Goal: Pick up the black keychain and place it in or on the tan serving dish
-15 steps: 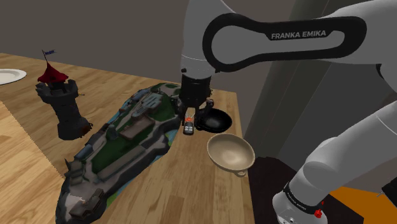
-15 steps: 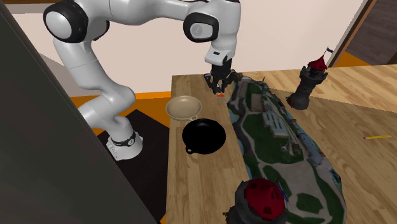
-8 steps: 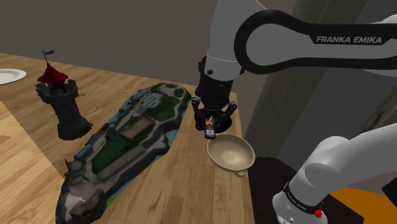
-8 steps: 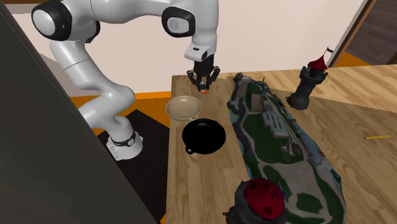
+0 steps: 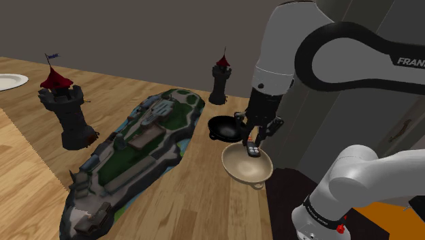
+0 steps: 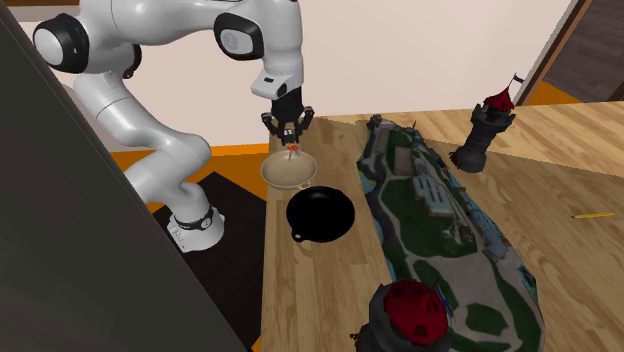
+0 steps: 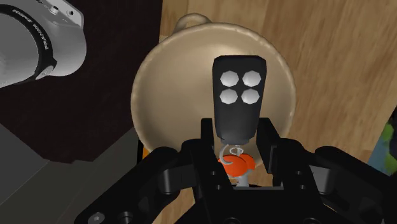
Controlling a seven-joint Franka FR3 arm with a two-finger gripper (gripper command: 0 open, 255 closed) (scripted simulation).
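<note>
A black keychain fob (image 7: pixel 238 98) with several grey buttons and an orange tag hangs from my gripper (image 7: pixel 236 137), whose fingers (image 7: pixel 268 137) are shut on its upper end. In the wrist view the fob hangs straight over the hollow of the tan serving dish (image 7: pixel 146 89). From the shoulder camera the gripper (image 5: pixel 253 144) holds the keychain (image 5: pixel 253 152) just above the dish (image 5: pixel 242 169) near the table's corner. Across the table, the gripper (image 6: pixel 290 134) hovers over the dish (image 6: pixel 284 172) with the keychain (image 6: pixel 292 149) held in it.
A black bowl (image 5: pixel 225 127) sits beside the dish. A long island model (image 5: pixel 136 146) lies across the wooden table, with a dark castle tower (image 5: pixel 66 112), a smaller tower (image 5: pixel 220 85) and a white plate (image 5: pixel 10 82) beyond. The table edge and my base (image 5: pixel 320 218) lie close by.
My gripper has carried the keychain away from the island model, past the black bowl, toward the shoulder view's right, and now holds it over the tan dish.
</note>
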